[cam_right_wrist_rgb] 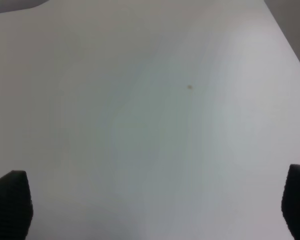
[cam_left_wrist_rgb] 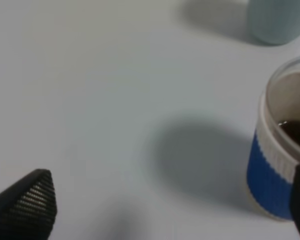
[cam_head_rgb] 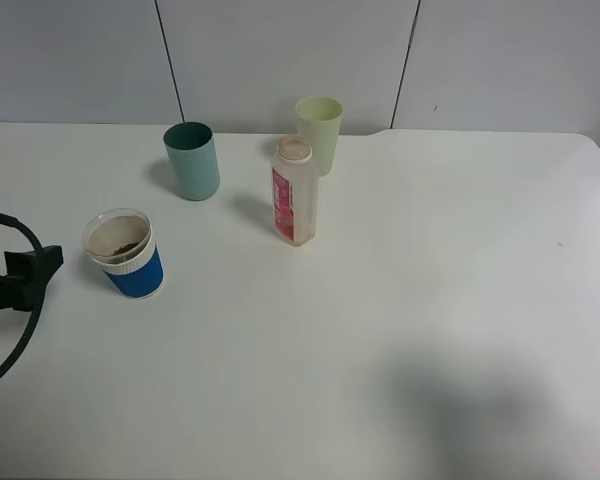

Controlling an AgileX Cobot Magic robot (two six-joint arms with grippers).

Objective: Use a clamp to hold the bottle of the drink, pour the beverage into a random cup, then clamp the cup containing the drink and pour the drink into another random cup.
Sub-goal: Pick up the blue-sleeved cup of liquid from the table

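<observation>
The brown drink (cam_left_wrist_rgb: 295,132) is in the blue cup (cam_head_rgb: 135,272); my left gripper (cam_left_wrist_rgb: 167,200) hangs spread and empty beside it; second pour remains.

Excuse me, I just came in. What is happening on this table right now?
A two-arm robot is doing a pouring job. The bottle stands upright in the middle of the table, with nothing holding it. The blue cup has a little brown drink in it. The left gripper is open beside that cup, not gripping it yet. The teal cup and green cup stand behind. The right gripper hangs open over the table.
</observation>
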